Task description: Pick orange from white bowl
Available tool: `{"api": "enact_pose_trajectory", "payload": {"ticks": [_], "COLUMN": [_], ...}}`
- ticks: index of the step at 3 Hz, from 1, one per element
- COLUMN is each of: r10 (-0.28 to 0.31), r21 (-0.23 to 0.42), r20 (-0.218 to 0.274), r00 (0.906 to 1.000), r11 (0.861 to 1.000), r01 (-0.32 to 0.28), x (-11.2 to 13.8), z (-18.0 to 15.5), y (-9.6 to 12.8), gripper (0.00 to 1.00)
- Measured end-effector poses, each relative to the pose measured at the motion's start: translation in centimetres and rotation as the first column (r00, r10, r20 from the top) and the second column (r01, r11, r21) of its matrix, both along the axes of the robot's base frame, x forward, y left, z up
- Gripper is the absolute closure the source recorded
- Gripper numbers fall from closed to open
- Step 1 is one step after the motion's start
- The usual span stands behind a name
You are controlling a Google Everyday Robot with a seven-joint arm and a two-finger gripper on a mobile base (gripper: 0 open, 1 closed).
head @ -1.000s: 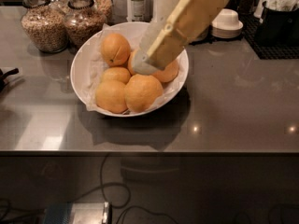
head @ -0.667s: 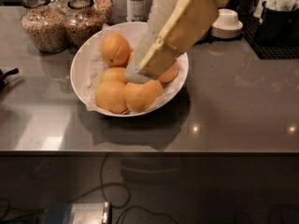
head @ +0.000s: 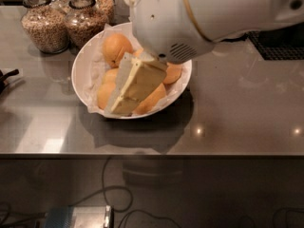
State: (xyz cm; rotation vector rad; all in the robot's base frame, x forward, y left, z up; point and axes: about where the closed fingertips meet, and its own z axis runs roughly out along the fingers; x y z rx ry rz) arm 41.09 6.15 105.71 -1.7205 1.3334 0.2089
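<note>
The white bowl (head: 79, 78) sits on the grey counter, lined with crinkled paper and holding several oranges. My gripper (head: 121, 107) reaches down from the big white arm (head: 204, 13) above the front of the bowl. It lies over the two large front oranges. One large orange (head: 153, 98) shows just right of the gripper and another (head: 105, 94) just left of it, both partly hidden. A further orange (head: 116, 49) lies at the bowl's back left and one (head: 173, 73) at the right under the arm.
Two glass jars of grain (head: 45, 26) (head: 85, 22) stand just behind the bowl at the left. A black grate (head: 280, 49) lies at the back right. A dark object (head: 6, 77) pokes in at the left edge. The counter's front edge (head: 152, 154) runs below the bowl.
The arm has swung lower and closer to the camera. The gripper has moved from the bowl's middle down toward the front oranges. The oranges have not visibly shifted.
</note>
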Motion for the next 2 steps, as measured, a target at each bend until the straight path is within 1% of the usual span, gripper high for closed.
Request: {"api": "enact_pose_trajectory", "payload": {"ticks": [1,2], "r10": [-0.065,-0.117], "r21": [-0.027,-0.039], "r20": [-0.042,-0.105], "r00": [0.997,0.9875], "r11": [0.998,0.993], "r01": [0.063,0.114], "x": [2.7,4.7], "z": [-4.3,-8.0], "y": [-0.6,-2.1], "gripper": [0.0,0.0]}}
